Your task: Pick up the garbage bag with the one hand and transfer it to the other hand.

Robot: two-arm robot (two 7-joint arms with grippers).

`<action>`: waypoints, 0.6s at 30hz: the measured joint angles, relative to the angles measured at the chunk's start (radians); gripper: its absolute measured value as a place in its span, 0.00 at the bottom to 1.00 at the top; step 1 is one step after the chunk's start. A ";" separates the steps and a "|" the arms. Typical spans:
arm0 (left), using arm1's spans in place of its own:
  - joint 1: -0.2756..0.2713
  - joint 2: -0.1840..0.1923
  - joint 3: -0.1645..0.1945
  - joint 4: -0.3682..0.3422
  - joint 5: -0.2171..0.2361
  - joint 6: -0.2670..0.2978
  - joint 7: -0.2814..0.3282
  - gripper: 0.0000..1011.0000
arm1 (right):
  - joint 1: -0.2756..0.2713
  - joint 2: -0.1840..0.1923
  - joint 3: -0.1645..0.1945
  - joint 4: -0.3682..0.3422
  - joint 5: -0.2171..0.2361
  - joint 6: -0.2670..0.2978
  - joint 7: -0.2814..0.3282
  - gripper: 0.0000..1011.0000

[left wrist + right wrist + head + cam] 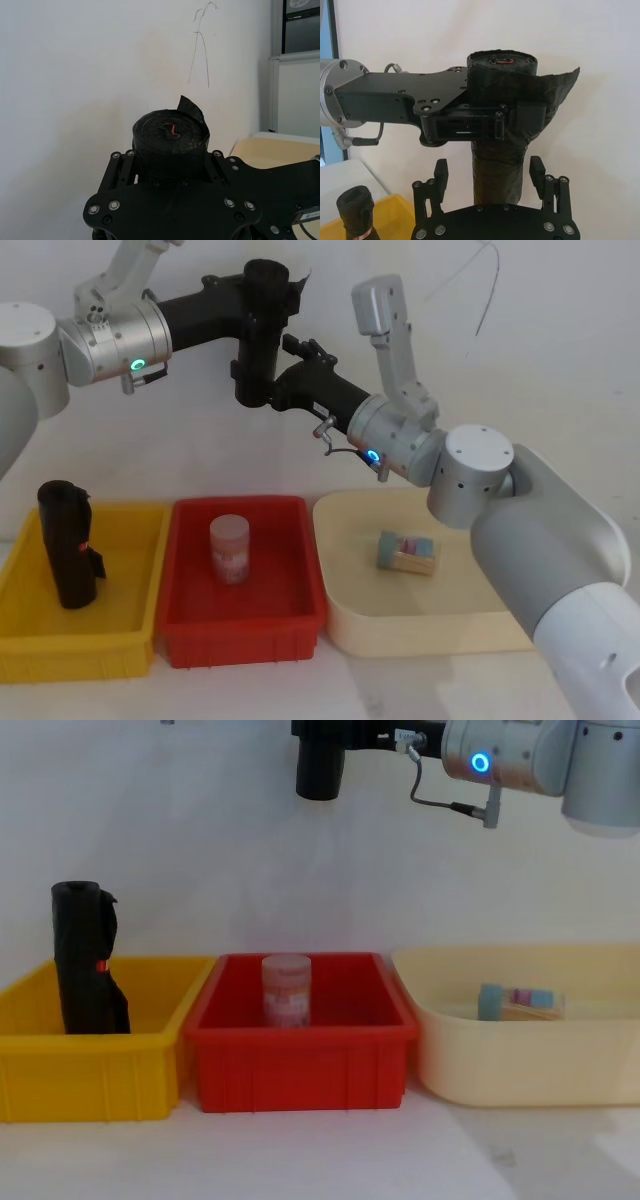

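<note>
White wall behind, left end effector (262,302) clamps garbage bag (262,335), right end effector (268,390) open round it.

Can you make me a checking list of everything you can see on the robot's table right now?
Surface: white table bearing three bins in a row.
Job's things: garbage bag, a black roll held upright in the air above the bins.
Clutter: second black roll with a red mark standing in the yellow bin; jar in the red bin; small box in the cream tray.
Grippers: left gripper clamped on the bag's upper part; right gripper with fingers open either side of the lower part.
Cables: grey cable by the right wrist's blue ring.
Surroundings: white wall with a thin scribble.
</note>
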 joint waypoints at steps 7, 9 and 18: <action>0.000 0.000 0.000 0.000 0.000 0.000 0.000 0.48 | 0.025 -0.016 0.005 0.045 -0.003 -0.020 0.001 0.99; 0.000 0.000 0.000 0.000 0.000 0.000 0.000 0.48 | 0.037 -0.023 0.007 0.066 -0.003 -0.030 0.002 0.99; 0.000 0.000 0.000 0.000 0.000 0.000 0.000 0.48 | 0.077 -0.048 0.016 0.135 -0.006 -0.065 0.003 0.95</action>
